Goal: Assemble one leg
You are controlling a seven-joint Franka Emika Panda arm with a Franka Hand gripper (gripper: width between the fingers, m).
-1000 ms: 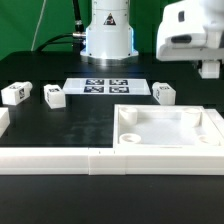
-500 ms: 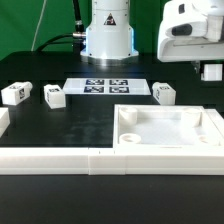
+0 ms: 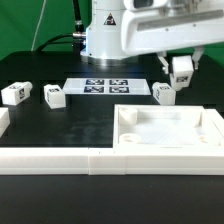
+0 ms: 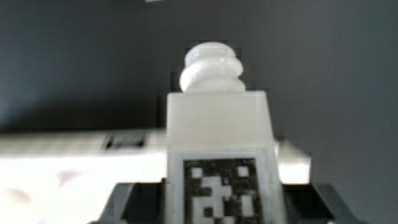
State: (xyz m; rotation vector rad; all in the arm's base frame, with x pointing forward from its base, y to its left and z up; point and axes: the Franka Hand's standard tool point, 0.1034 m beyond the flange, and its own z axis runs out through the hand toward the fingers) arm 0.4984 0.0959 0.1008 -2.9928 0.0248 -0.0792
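My gripper [image 3: 181, 66] hangs above the far right of the table, shut on a leg [image 3: 182, 70], a small white post with a black-and-white tag. In the wrist view the held leg [image 4: 221, 130] stands between the dark fingers [image 4: 135, 203], its threaded knob pointing away from the camera. It is held in the air above another leg [image 3: 164, 93] that lies just behind the large white square panel [image 3: 170, 143]. Two more legs [image 3: 14, 93] [image 3: 54, 96] lie on the table at the exterior view's left.
The marker board [image 3: 104, 86] lies flat at the back middle, in front of the robot base [image 3: 108, 38]. A white rail [image 3: 60, 160] runs along the front edge and turns up at the exterior view's left.
The arm has swung toward the exterior view's left and risen slightly, carrying the leg with it. The legs on the table and the panel have not moved.
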